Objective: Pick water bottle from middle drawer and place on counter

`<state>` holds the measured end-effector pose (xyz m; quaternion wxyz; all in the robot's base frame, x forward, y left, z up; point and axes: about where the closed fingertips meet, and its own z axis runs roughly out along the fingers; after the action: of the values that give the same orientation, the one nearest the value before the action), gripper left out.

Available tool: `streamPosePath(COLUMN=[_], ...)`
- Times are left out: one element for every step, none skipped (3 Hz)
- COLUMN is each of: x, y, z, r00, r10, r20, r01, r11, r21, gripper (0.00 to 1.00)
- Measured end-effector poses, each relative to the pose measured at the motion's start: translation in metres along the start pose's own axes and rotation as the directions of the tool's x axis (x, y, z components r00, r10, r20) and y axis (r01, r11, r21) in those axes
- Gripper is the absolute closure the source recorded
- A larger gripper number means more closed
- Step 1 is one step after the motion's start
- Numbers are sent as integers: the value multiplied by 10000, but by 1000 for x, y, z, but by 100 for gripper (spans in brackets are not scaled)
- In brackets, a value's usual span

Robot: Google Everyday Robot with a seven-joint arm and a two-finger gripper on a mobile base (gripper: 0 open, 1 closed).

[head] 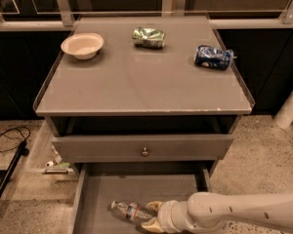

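Note:
The water bottle [128, 211] is on its side in the open middle drawer [136, 186], cap to the left. My gripper [152, 215] reaches in from the lower right on a white arm and sits low in the drawer at the bottle's right end. Its fingers are closed, one above and one below that end of the bottle. The bottle is held just above the drawer floor. The counter [146, 84] is the flat grey cabinet top above the drawers.
On the counter stand a white bowl [82, 45] at the back left, a crushed green can [148, 37] at the back middle and a crushed blue can [214, 57] at the right. A shut drawer front with a knob [144, 151] hangs over the open drawer. Cables [10, 135] lie on the floor at left.

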<state>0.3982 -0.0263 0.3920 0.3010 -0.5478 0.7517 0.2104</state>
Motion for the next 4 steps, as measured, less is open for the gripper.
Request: streamPosePath(x=[-19,-46,-79,-115], y=[9,11,13,-1], z=[-36,-89,-155,-232], r00=[9988,9919,9821,9741], r10=[-377,-1003,-1686,-2185], r20=[308,784,840,582], r01=[374,969,1584,2041], r11=[9993,9942,9805,9605], r21=[90,460,1165,1890], gripper=[100,100,100,100])
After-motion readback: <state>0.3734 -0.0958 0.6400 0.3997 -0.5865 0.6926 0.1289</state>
